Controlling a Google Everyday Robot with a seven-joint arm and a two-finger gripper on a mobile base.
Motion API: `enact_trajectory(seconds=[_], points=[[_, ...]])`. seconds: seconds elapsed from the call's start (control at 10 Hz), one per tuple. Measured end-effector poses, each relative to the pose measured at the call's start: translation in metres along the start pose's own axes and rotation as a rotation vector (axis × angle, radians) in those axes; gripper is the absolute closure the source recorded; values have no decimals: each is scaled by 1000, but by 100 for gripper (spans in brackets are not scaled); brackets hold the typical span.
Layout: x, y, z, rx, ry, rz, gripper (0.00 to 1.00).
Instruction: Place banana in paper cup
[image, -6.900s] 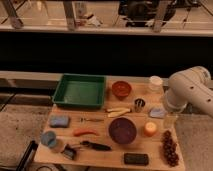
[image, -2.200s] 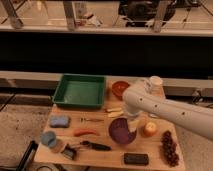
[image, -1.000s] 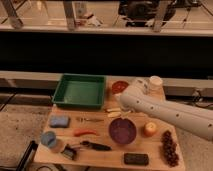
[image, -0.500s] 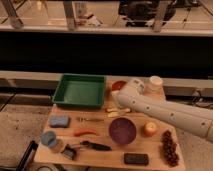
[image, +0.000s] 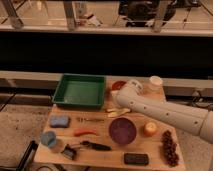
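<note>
Your gripper (image: 119, 104) sits at the arm's tip, just above the slim pale yellow banana (image: 114, 110). The banana lies on the wooden table (image: 105, 152) between the green plastic tray (image: 80, 92) and the round purple bowl (image: 122, 131). You cannot tell whether the gripper is wide, narrow or holding. Descend across the banana's middle, square to its length, close gently, then lift clear before heading for the white paper cup (image: 156, 83) at the back right. Seven seconds ago the arm was at the table's right edge; the banana has not moved.
</note>
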Motion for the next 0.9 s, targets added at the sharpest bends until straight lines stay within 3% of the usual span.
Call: enact_trajectory(seconds=[0.3, 0.9], points=[[0, 0, 21, -43, -5, 19, 20], [6, 12, 43, -180, -7, 51, 20]])
